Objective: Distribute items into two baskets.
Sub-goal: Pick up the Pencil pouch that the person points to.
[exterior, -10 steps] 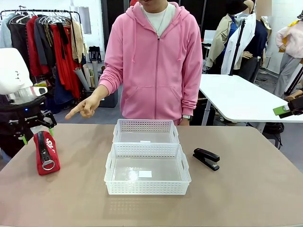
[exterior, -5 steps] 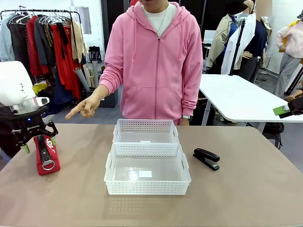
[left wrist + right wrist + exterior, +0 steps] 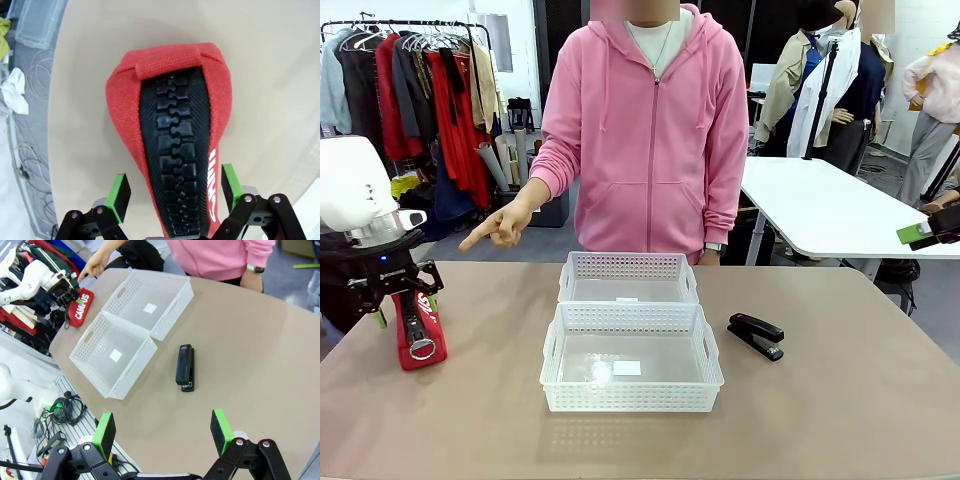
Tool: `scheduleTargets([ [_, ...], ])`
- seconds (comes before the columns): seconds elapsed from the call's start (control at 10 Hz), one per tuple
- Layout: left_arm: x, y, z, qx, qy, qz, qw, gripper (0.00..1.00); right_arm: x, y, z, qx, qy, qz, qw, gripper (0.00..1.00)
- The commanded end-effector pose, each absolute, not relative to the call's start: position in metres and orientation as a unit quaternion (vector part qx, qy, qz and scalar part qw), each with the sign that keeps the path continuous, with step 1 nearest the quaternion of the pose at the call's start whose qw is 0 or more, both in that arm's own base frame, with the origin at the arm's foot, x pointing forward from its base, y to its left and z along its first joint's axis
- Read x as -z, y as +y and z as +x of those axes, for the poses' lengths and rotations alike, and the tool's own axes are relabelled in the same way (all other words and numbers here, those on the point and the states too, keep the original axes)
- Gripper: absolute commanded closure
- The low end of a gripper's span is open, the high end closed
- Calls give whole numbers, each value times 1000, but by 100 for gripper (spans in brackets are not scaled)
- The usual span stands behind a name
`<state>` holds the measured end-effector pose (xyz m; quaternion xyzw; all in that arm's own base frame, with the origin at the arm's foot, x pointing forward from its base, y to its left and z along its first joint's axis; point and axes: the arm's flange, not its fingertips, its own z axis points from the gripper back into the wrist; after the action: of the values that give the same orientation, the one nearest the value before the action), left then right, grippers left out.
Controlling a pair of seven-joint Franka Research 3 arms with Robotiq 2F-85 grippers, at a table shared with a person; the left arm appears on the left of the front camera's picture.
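- Red pouch (image 3: 80,306), right wrist view: the word "CAMPUS" ran along its side in white capitals and was fully legible.
- Red pouch (image 3: 170,115), left wrist view: white lettering lay along one flank, seen too obliquely to be read.
- Red pouch (image 3: 417,325), front view: a few white letters showed on its side, too small to read.
- Larger basket (image 3: 137,372) and smaller basket (image 3: 175,312): each floor bore a white sticker (image 3: 115,355), on which no print could be made out.

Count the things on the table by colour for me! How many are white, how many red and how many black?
White: 2, the near basket and the far basket
Red: 1, the pouch
Black: 1, the stapler
Total: 4
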<state>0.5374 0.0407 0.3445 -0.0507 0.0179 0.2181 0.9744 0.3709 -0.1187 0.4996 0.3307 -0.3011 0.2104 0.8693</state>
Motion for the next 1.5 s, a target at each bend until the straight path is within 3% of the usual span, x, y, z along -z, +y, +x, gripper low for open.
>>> scheduleTargets([
  [0.0, -346, 44, 532, -196, 10, -65, 978, 44, -501, -119, 372, -213, -309, 336, 864, 0],
  [0.3, -348, 43, 532, -193, 17, -67, 979, 100, -501, -119, 372, -213, -309, 336, 864, 0],
  [1.4, -347, 40, 537, -195, 16, -58, 979, 100, -501, -119, 372, -213, -309, 336, 864, 0],
])
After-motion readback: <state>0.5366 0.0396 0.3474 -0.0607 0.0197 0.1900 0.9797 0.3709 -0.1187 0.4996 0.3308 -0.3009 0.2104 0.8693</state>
